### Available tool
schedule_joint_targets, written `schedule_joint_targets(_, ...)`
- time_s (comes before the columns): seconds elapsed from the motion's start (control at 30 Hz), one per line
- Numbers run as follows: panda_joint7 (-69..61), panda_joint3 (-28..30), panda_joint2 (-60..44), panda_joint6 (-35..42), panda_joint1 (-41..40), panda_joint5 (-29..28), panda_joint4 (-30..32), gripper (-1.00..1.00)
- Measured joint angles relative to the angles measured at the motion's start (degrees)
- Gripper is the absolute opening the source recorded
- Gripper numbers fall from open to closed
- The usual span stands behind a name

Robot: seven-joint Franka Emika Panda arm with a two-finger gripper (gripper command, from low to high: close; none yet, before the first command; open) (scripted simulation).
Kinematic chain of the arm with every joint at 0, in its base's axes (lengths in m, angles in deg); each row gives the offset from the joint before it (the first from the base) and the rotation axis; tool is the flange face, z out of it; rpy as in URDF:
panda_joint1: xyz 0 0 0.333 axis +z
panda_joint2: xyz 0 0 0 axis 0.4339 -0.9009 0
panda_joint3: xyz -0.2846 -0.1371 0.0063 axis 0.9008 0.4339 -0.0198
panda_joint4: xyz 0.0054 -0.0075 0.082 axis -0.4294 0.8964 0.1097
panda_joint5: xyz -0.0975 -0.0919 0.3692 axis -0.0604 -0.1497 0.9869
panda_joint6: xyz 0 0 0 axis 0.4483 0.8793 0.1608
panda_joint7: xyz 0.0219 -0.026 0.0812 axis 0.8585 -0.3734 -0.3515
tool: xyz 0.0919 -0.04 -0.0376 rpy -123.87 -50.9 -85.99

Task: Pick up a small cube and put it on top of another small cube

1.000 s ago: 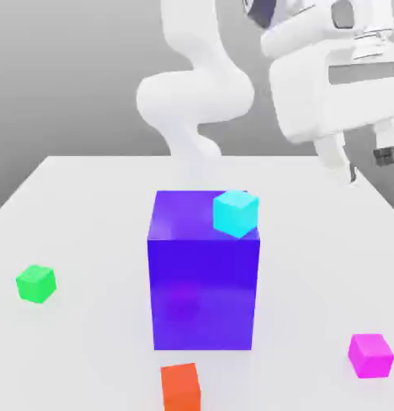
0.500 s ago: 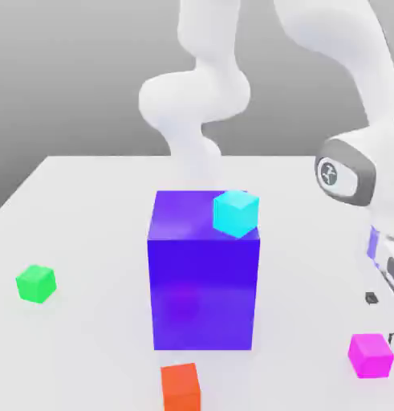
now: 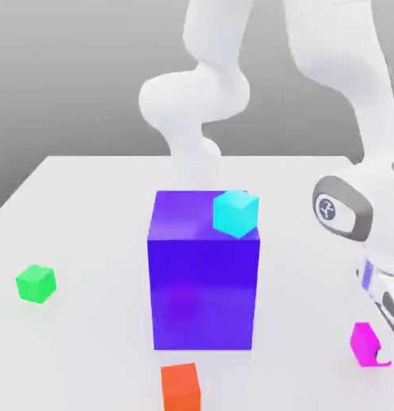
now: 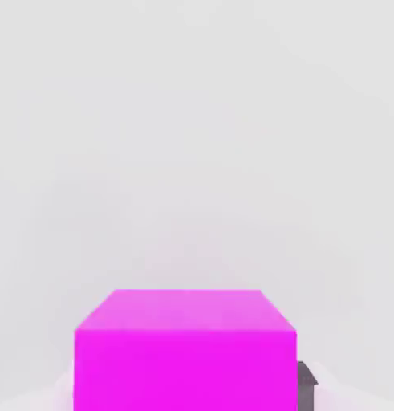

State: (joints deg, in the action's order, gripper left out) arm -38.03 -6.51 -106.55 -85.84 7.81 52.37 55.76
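Note:
The small cube point(image 3: 362, 341), bright magenta, is held just above the white table near the front at the exterior view's right; the hand hides part of it. My gripper point(image 3: 375, 347) has come down over it. In the hand view the magenta cube point(image 4: 186, 353) looms close, and a dark finger pad point(image 4: 306, 387) presses against one of its sides. The cube looks held between the fingers and just lifted off the table. Another small cube point(image 3: 35, 283), bright green, lies far off at the exterior view's left, standing alone.
A big blue-purple block point(image 3: 204, 273) stands mid-table between the two cubes, with a cyan cube point(image 3: 235, 213) on its top corner. An orange-red cube point(image 3: 181, 387) lies in front of the block. The white table point(image 3: 87, 201) stretches around them.
The arm swung down from high at the back right to the magenta cube. The fingers, open before, have closed in on the cube.

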Motion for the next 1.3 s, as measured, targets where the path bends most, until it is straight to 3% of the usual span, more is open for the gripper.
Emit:
schedule_joint_targets(0.13,-4.7,2.0,3.6,0.5,-4.1,0.9,0.1,-1.00)
schedule_joint_targets(0.37,-21.2,10.7,11.0,1.1,-15.7,-2.2,3.1,-1.00)
schedule_joint_targets(0.63,-43.1,19.3,18.6,1.8,-35.3,-7.1,7.9,-1.00)
schedule_joint_targets(0.83,-61.8,25.1,22.0,2.7,-45.0,-8.8,12.8,-1.00)
schedule_joint_targets(1.07,-84.9,34.9,24.1,3.0,-52.0,-8.6,18.7,-1.00)
schedule_joint_targets(1.3,-92.0,36.6,21.5,1.5,-51.4,-4.1,19.0,-1.00)
